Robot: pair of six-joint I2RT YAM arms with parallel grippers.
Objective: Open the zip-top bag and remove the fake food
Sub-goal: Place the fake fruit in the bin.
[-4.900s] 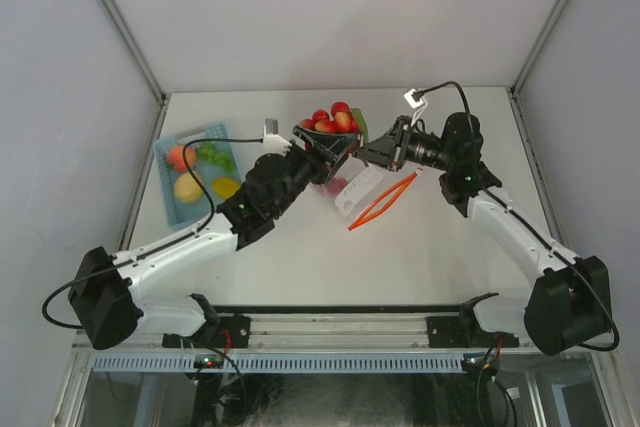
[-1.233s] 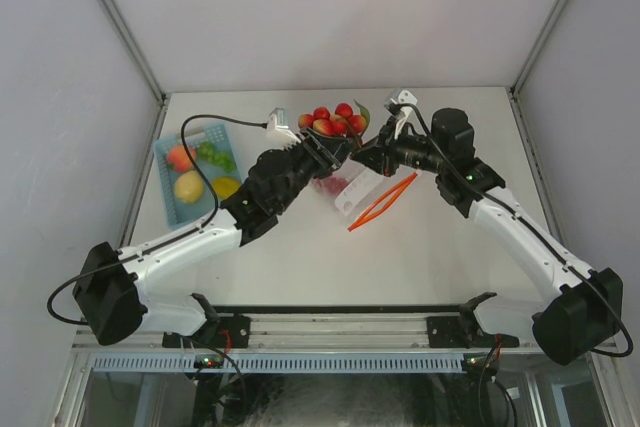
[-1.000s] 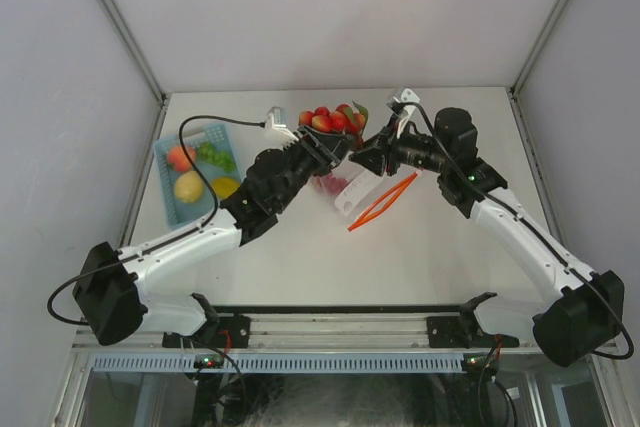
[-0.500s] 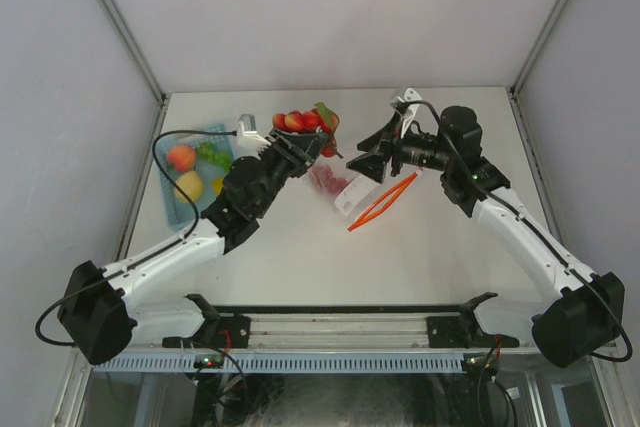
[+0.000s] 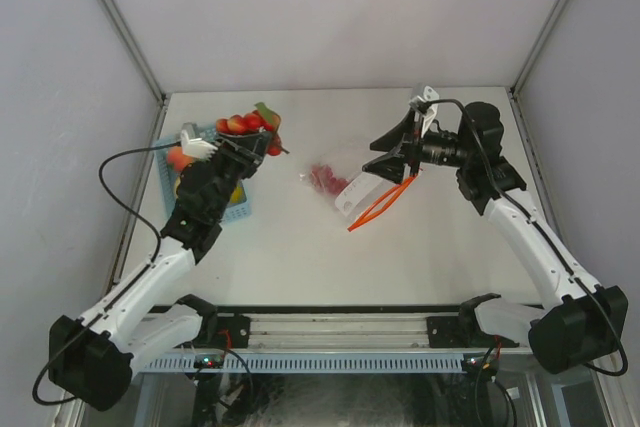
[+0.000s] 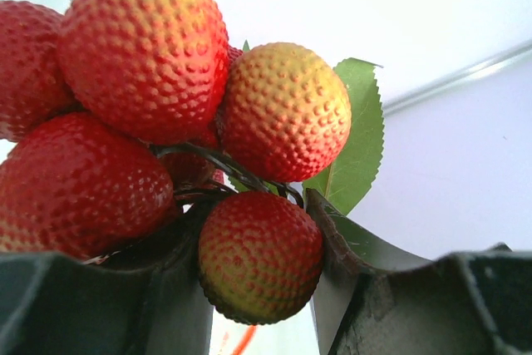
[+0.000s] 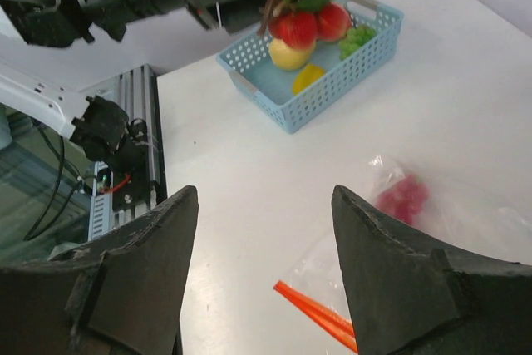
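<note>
1. Since half a second ago the left arm has swung left. Its left fingers (image 6: 100,305) are clamped on the stem of a fake food cluster (image 5: 248,124) of red bumpy berries with a green leaf, which now hangs above the light-blue basket (image 7: 309,97) rather than near the bag.
2. The right arm has pulled back to the right. The right fingers (image 7: 141,272) stand wide apart, hold nothing, and hang above the bag.
3. The zip-top bag (image 5: 352,190) lies flat on the counter (image 5: 330,267) where it was, with its red-orange strip (image 5: 380,203) toward the right arm. A small clump of red pieces (image 7: 403,197) shows through the plastic.
4. The basket holds yellow, green and orange pieces.
5. The counter is plain white, enclosed by pale grey walls (image 5: 330,17), with a metal rail (image 5: 330,319) along the near edge.
</note>
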